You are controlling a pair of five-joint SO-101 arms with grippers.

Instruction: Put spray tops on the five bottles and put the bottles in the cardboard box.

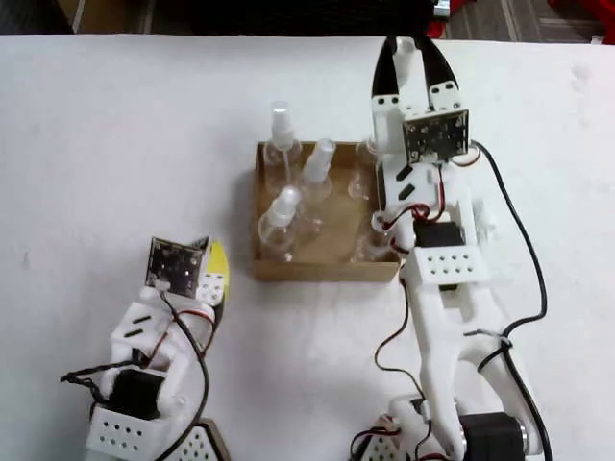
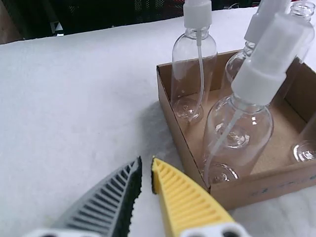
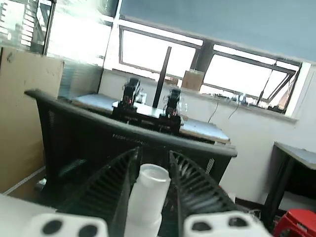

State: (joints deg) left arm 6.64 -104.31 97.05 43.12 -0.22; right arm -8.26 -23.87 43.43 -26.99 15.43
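The right pincer [image 3: 153, 154] is clamped on a white spray top [image 3: 148, 197], its two black ribbed fingers [image 3: 106, 187] pressing the top's sides so that the narrower closed end sticks up between them. It points away from the surface toward the room, and in the high view it hangs past the far edge of the cardboard box [image 1: 327, 267], with its arm lying over that box's side.

The left pincer [image 2: 146, 165] is narrow, with a thin gap between the grey finger [image 2: 116, 197] and the yellow finger [image 2: 180, 202] and nothing in it. It sits low over the white surface [image 2: 74, 108]. Just ahead of it, off to the yellow finger's side, stands the box, whose near corner is close to the fingertips but not touching them.

Closest to this pincer inside the box is a clear bottle [image 2: 242, 133] with a spray top on it. Behind that one are two more capped bottles, one in the box's far corner [image 2: 193, 59] and one nearer the middle [image 1: 317, 161].

Beyond those, under the right arm, stand two bottles with bare necks: one at the near edge [image 1: 373, 235] and one farther back [image 1: 365, 158] that is partly hidden by the arm
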